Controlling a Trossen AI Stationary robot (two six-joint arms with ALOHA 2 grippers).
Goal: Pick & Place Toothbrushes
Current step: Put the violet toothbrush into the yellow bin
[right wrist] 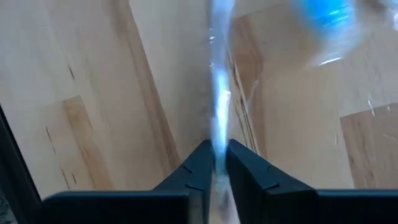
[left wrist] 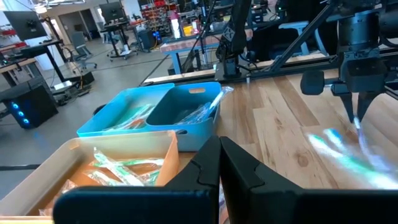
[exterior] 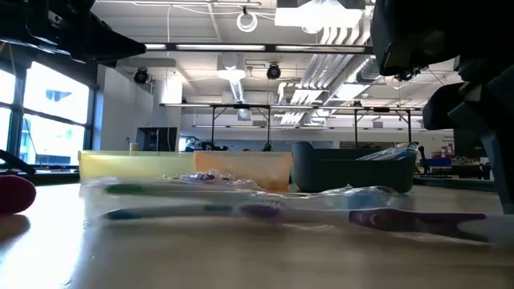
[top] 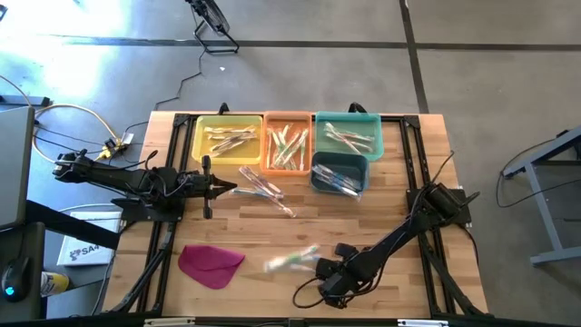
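A toothbrush (top: 290, 261) in a clear wrapper, blurred, lies at the near middle of the table, its blue head (right wrist: 329, 18) showing in the right wrist view. My right gripper (top: 320, 266) points down at its right end and is shut on the wrapper. Several more wrapped toothbrushes (top: 263, 189) lie loose on the table's middle. Others fill the yellow bin (top: 227, 138), the orange bin (top: 288, 145), the teal bin (top: 349, 136) and the dark blue bin (top: 339, 174). My left gripper (left wrist: 219, 155) is shut, level and holds nothing, left of the loose toothbrushes. My right gripper pinches a thin edge of the toothbrush's clear wrapper (right wrist: 217, 124) between its two fingers (right wrist: 245, 168). The fingers come from above, pointing down. The wrapper runs straight away from the fingertips. I cannot tell whether the toothbrush is lifted clear of the table.
A flat magenta cloth-like piece (top: 211, 263) lies at the near left. The bins line the far edge, the dark blue one in front of the teal. Bare wood shows between the loose toothbrushes and the near edge.
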